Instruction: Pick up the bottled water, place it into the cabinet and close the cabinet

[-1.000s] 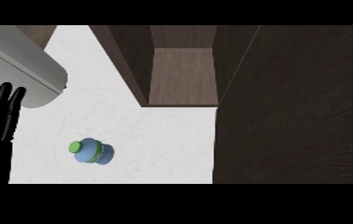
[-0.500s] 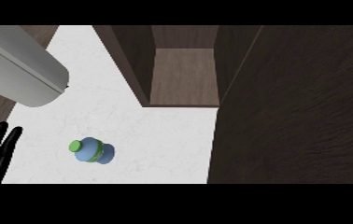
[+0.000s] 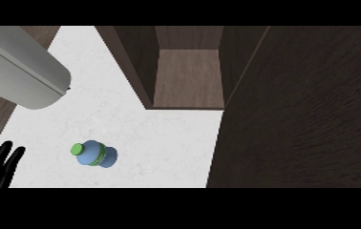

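The bottled water (image 3: 93,154), blue with a green cap and a green band, sits on the white counter (image 3: 155,137) at the lower left. Only the straight black fingers of my left hand (image 3: 8,162) show at the left edge, a short way left of the bottle and not touching it. A grey rounded object stands in the upper left corner. The dark wood cabinet (image 3: 189,80) stands open at the top middle, and its inside is bare. My right hand is out of sight.
The cabinet's open door (image 3: 296,118), a large dark wood panel, fills the right side of the view. The cabinet's left wall (image 3: 130,61) rises beside the counter. White counter lies between the bottle and the cabinet's opening.
My left hand's fingers have slid down the left edge, from beside the grey object's end to level with the bottle. The bottle has not moved.
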Motion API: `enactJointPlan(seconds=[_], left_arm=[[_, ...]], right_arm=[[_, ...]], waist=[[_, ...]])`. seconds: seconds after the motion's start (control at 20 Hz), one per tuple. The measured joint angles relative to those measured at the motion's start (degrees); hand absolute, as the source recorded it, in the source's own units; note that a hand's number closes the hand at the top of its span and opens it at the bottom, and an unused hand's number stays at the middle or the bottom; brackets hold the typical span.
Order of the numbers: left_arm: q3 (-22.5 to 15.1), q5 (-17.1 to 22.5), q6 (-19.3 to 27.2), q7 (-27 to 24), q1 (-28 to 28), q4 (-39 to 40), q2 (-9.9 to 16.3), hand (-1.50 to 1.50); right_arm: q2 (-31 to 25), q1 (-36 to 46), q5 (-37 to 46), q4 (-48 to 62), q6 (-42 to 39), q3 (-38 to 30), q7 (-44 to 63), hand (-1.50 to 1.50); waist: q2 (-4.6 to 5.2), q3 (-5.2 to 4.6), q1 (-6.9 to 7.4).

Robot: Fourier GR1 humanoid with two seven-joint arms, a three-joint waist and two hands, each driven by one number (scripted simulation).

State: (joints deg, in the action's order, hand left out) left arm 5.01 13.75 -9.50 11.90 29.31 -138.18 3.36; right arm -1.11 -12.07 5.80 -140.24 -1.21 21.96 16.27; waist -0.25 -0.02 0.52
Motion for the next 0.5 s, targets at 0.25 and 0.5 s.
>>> enactJointPlan(seconds=[0.25, 0.5], left_arm=[[-0.6, -0.6, -0.6, 0.5, 0.8, 0.2, -0.4, -1.50], [-0.6, -2.4, -1.8, -0.7, 0.0, 1.5, -0.4, -1.50]], right_arm=[[0.2, 0.7, 0.1, -0.3, 1.6, 2.1, 1.4, -1.50], [0.3, 3.2, 0.7, -0.4, 3.5, 3.2, 3.8, -1.50]], waist=[[0.04, 0.01, -0.18], [0.10, 0.00, -0.35]])
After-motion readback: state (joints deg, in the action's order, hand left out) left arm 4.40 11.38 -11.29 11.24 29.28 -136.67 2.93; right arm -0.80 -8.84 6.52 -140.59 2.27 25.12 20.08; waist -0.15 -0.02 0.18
